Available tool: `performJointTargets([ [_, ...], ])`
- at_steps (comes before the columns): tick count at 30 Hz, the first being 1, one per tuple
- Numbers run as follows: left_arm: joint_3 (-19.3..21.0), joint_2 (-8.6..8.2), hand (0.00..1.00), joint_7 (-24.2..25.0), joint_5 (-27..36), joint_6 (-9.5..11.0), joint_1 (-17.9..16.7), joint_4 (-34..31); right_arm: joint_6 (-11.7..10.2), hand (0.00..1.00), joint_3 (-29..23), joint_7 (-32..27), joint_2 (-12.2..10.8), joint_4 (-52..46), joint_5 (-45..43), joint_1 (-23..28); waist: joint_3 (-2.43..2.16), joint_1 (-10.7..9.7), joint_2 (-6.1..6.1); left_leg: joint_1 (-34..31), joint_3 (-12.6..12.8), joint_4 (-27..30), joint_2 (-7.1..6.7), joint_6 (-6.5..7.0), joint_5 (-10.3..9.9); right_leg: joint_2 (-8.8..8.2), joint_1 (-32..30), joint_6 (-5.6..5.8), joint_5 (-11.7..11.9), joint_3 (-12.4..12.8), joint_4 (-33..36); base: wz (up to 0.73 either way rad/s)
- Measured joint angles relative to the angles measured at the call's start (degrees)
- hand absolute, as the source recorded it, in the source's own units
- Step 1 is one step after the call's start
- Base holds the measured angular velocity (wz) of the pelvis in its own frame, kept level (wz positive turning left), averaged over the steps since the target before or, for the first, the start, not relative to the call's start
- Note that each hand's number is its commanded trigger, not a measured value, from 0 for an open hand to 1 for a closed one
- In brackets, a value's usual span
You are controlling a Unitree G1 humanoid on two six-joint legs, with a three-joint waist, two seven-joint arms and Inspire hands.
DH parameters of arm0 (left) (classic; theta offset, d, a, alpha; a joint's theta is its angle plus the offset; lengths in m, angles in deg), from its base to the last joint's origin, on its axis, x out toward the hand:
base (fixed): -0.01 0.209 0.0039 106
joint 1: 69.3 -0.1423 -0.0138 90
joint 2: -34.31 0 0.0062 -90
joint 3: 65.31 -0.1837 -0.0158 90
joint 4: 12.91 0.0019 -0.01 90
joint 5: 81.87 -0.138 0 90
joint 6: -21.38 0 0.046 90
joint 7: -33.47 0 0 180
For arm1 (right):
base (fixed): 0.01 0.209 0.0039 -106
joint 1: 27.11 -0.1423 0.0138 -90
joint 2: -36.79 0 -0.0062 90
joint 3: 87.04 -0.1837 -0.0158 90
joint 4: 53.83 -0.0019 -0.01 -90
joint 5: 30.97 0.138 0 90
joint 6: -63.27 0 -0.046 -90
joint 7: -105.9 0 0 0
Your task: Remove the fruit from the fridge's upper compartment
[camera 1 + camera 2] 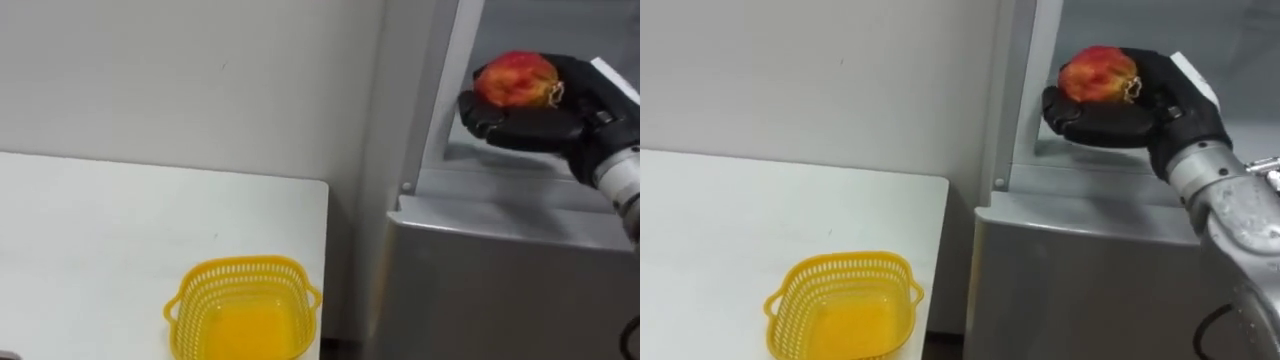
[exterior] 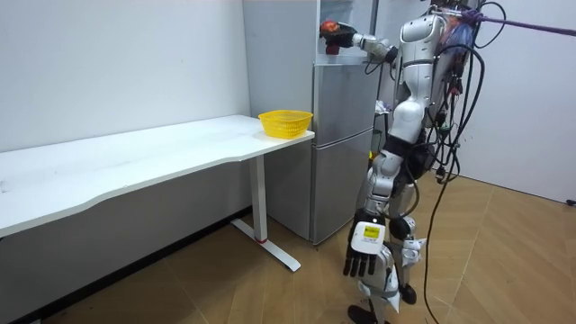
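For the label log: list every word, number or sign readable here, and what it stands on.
Nothing here can be read.
Mark on the back of the left hand: too small to read.
Apple in the right hand, yellow basket, fridge, white table: no lettering shows.

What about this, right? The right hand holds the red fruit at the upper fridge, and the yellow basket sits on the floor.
No. The yellow basket sits on the white table, not the floor, as the left eye view shows. The rest holds: the right hand holds the red fruit at the upper fridge.
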Motion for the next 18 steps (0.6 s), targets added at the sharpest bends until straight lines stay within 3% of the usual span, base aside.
performJointTargets([
  [6, 0.2, -0.81, 0.0, 0.4, -0.1, 2.1, -0.4, 2.3, -0.7, 1.0, -2.2, -1.0, -1.6, -8.0, -3.7, 5.8, 0.29, -0.4, 0.66, 0.1, 0.4, -0.7, -0.02, 0.02, 0.0, 0.06, -0.3, 0.03, 0.1, 0.9, 0.1, -0.04],
  [10, 0.1, -1.15, 0.0, 0.5, -0.1, 2.9, -1.5, 3.2, -1.3, 1.0, -4.9, -4.7, -3.6, -15.2, -5.7, 7.0, -0.2, -2.0, 1.22, 0.0, 0.5, -0.9, 0.0, -0.03, 0.0, 0.05, -0.6, 0.03, 0.1, 0.9, 0.0, -0.01],
  [12, 0.1, -1.3, 0.0, 0.2, -0.7, 3.4, -1.7, 3.1, -3.9, 1.0, -5.3, -6.5, -3.6, -20.1, -6.0, 7.6, -0.26, -2.2, 1.34, 0.2, 0.9, -0.8, 0.05, -0.04, 0.1, 0.11, -0.6, 0.03, 0.1, 1.1, 0.0, -0.07],
  [18, 0.1, -1.36, 0.0, 0.1, -2.1, 5.8, -1.7, 1.7, -8.6, 1.0, -5.9, -8.7, -3.6, -27.4, -8.8, 8.1, -0.44, -3.1, 1.03, 0.4, 1.2, -0.9, 0.09, -0.03, 0.0, 0.17, -0.5, 0.03, 0.1, 1.3, 0.0, -0.02],
])
